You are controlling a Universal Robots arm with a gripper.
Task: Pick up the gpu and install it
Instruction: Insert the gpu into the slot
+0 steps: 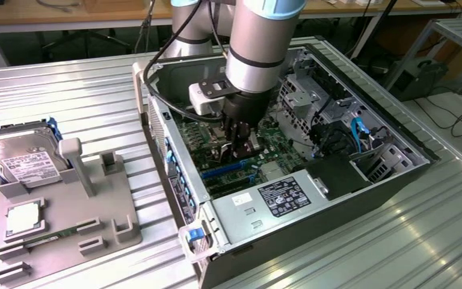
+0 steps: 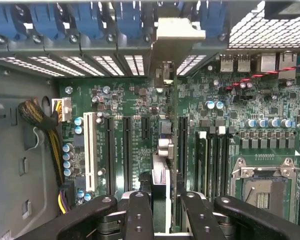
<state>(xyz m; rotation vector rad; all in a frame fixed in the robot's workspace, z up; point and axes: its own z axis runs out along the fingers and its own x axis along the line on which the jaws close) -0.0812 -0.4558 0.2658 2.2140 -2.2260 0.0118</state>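
Green motherboard (image 2: 140,100) w/ black slots, one white slot (image 2: 89,150). Blue clips (image 2: 85,17) along rear. Pale metal bracket (image 2: 176,35) on gpu (image 2: 166,150). Black claw (image 2: 160,210). Silver-grey arm (image 1: 255,42) w/ light-blue ring. Grey ribbed bench (image 1: 79,96). Silver hard drive (image 1: 22,158), white label. Grey tray (image 1: 94,211).

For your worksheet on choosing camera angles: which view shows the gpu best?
The wrist view: the gpu stands edge-on in the hand, its metal bracket at the case's rear slots. In the exterior view the gpu is a sliver under the hand.
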